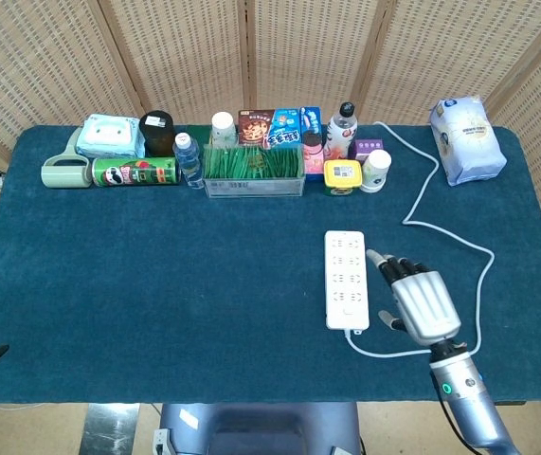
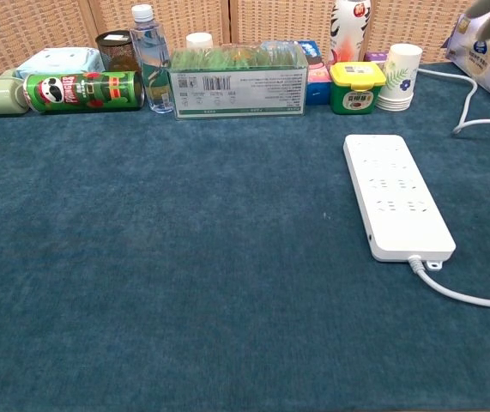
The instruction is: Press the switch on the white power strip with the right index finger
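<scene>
White power strip lies flat on the blue table, lower right of centre in the head view, long axis running toward the back row; in the chest view it sits at right of centre, near end at lower right. Its white cord leaves the near end, loops right along the table and runs up to the back edge near the bottle. Right robot hand is just to the right of the strip in the head view, back of the hand up, fingers spread apart and pointing toward the top of the frame, holding nothing and not touching the strip; it hangs well above the cloth. In the chest view only a blurred grey bit shows at the top right corner, probably that hand. Left robot hand is not visible in the chest view; only its dark fingertips show at the left edge of the head view. Back row along the top of the table: pale green handled item and wipes pack at left, green chip can on its side, small water bottle, clear box of green sticks, snack boxes, yellow-lidded jar, paper cups. White bag at upper right
</scene>
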